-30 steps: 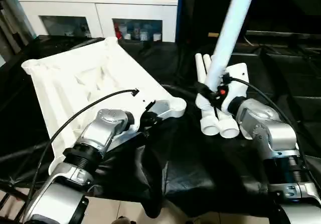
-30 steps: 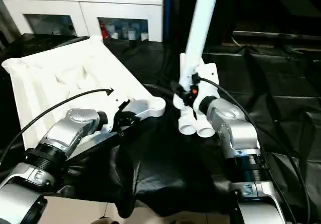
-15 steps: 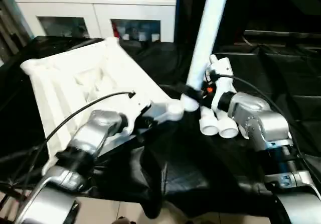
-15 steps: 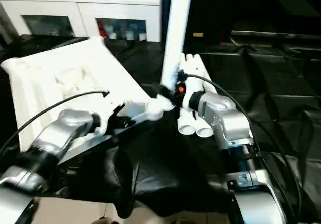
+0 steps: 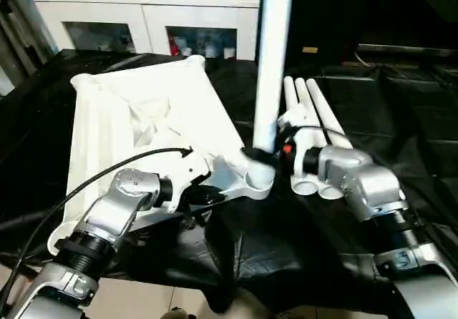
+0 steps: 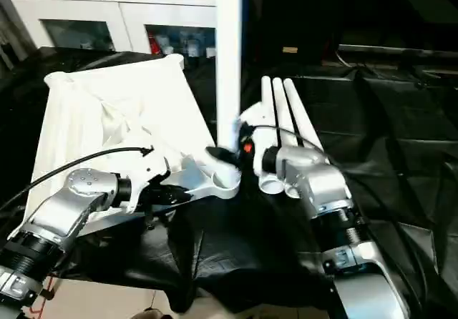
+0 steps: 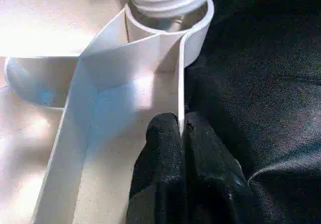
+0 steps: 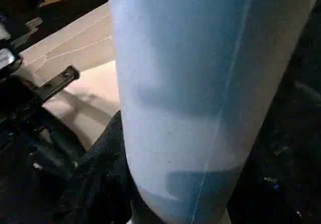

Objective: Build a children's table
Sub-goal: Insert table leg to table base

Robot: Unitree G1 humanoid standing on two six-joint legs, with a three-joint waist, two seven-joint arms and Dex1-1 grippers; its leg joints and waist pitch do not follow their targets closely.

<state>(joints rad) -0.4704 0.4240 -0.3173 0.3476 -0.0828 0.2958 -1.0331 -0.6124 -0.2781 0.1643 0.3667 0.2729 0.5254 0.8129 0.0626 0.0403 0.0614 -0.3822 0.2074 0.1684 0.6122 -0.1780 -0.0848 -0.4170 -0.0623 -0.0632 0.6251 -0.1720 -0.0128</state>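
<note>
Left wrist view: leg (image 5: 273, 54) upright w/ threaded end in corner socket (image 7: 193, 25), held by right gripper (image 5: 280, 147); left gripper (image 7: 180, 133) pinches tabletop (image 5: 143, 119) rim.

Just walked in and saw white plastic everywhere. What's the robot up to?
It is putting together a children's table. The left gripper pinches a rib of the upside-down tabletop beside a corner socket. The right gripper holds a leg upright, its threaded end at that socket. Three more legs lie alongside.
</note>
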